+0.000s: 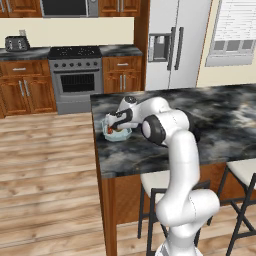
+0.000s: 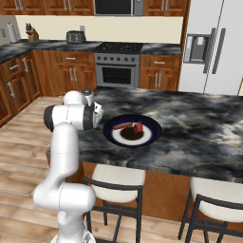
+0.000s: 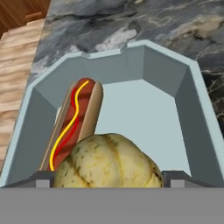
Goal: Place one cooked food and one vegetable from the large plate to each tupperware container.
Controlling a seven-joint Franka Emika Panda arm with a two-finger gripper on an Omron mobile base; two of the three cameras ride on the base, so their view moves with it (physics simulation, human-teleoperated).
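Left base view: we see the tool (image 1: 112,123) hanging over a pale blue-green tupperware container (image 1: 118,134) near the bench's (image 1: 220,125) nine o'clock edge. Something reddish lies in the tub; we cannot make out more from here.

Right base view: the large plate (image 2: 131,130) sits mid-bench at about three o'clock from the arm's elbow. It holds a reddish-brown sausage-like piece (image 2: 125,126) at eleven o'clock on the plate and a red piece (image 2: 138,127) just beside it. We judge these to be the pair for a second tub, so that half is left to do. We cannot pick out a second tub here.

Hand view: a hot dog (image 3: 75,124) with a yellow squiggle lies in the tub at nine o'clock. A knobbly pale yellow-green vegetable (image 3: 109,162) sits at six o'clock between the tool's widely parted fingertips (image 3: 42,178). We judge it still clamped, not yet released. This tub then has its pair once the vegetable is released.

We find no readable writing or brand anywhere.
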